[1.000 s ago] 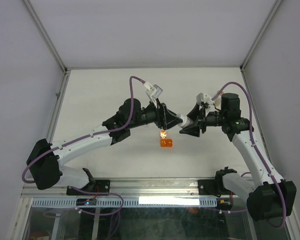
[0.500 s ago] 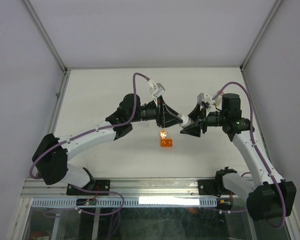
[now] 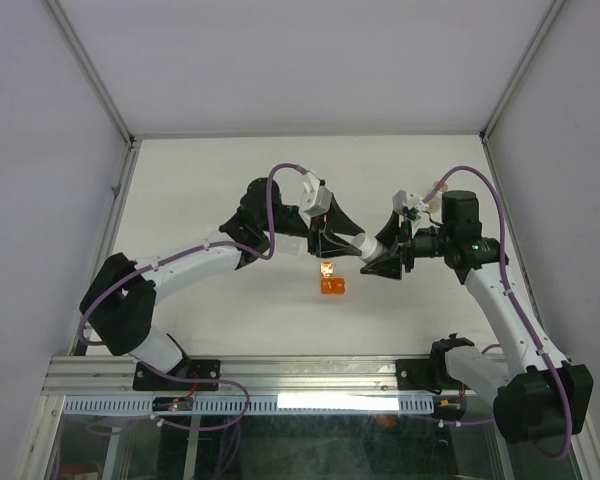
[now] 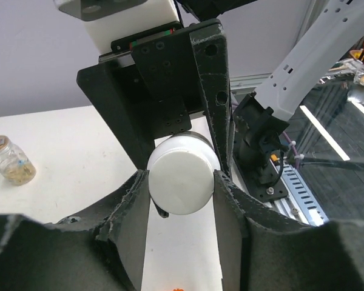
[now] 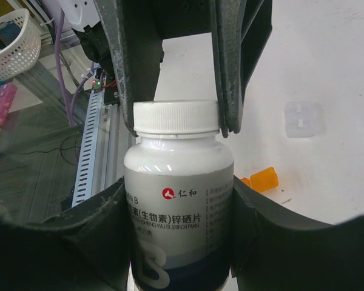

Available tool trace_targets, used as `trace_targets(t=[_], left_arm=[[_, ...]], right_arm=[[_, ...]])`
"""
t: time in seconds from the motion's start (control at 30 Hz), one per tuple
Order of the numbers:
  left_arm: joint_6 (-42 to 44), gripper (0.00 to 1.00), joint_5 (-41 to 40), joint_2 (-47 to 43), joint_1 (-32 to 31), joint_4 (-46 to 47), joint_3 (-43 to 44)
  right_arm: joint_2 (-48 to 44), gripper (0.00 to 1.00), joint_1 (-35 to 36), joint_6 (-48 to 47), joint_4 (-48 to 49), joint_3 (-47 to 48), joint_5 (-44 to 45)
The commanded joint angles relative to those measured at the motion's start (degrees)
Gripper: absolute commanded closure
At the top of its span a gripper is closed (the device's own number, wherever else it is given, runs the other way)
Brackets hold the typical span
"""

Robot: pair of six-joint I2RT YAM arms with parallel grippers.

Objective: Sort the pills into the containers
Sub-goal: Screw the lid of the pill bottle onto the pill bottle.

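A white bottle with a dark band (image 5: pixel 179 176) is held in the air between both grippers (image 3: pixel 364 244). My right gripper (image 5: pixel 179 197) is shut on its body. My left gripper (image 4: pixel 182 185) is shut on its white cap (image 4: pixel 181 173), and its fingers (image 5: pixel 227 66) show around the cap in the right wrist view. The stubby orange cup (image 3: pixel 332 287) lies on the table below, also in the right wrist view (image 5: pixel 264 180), with a small orange bit (image 3: pixel 326 268) beside it. A clear vial (image 4: pixel 9 160) with tan pills inside stands on the table.
A small clear plastic piece (image 5: pixel 303 119) lies on the table beyond the orange cup. A white basket (image 5: pixel 12 45) sits off the table beside the metal rail (image 5: pixel 88 157). The table's front rail (image 3: pixel 310 372) runs behind the arm bases.
My left arm's elbow and forearm have swung up and right while its gripper stayed on the cap, its wrist turning. The right arm and bottle have hardly moved.
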Motion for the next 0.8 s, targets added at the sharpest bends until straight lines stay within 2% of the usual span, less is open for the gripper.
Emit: trace_targets(t=[0.0, 0.03, 0.07, 0.13, 0.23, 0.43, 0.6, 0.77], left_arm=[[-1.1, 0.57, 9.9, 2.2, -0.4, 3.7, -0.1], [-3.9, 0.46, 8.8, 1.9, 0.1, 7.2, -0.9], [-7.3, 0.25, 5.6, 1.1, 0.7, 10.3, -1.9], [-10.2, 0.03, 2.2, -0.3, 1.2, 15.0, -4.2], [-12.8, 0.01, -3.8, -3.6, 2.2, 18.5, -7.2], [-18.6, 0.01, -11.1, -9.2, 3.6, 17.3, -11.6], [-26.1, 0.01, -11.8, -14.8, 7.2, 21.9, -18.1], [-30.2, 0.01, -14.3, -20.3, 9.3, 21.7, -21.6]], right_arm=[[-1.0, 1.00, 0.4, 0.6, 6.9, 2.3, -0.6], [-1.0, 1.00, 0.4, 0.5, 6.9, 2.3, -0.6], [-1.0, 1.00, 0.4, 0.5, 6.9, 2.3, -0.6], [-1.0, 1.00, 0.4, 0.5, 6.9, 2.3, -0.6], [-1.2, 1.00, 0.4, 0.5, 6.8, 2.3, -0.7], [-1.0, 1.00, 0.3, 0.5, 6.9, 2.3, -0.6], [-0.7, 1.00, 0.2, 0.4, 6.8, 2.2, -0.3], [-0.5, 1.00, 0.1, 0.1, 6.7, 2.3, -0.2]])
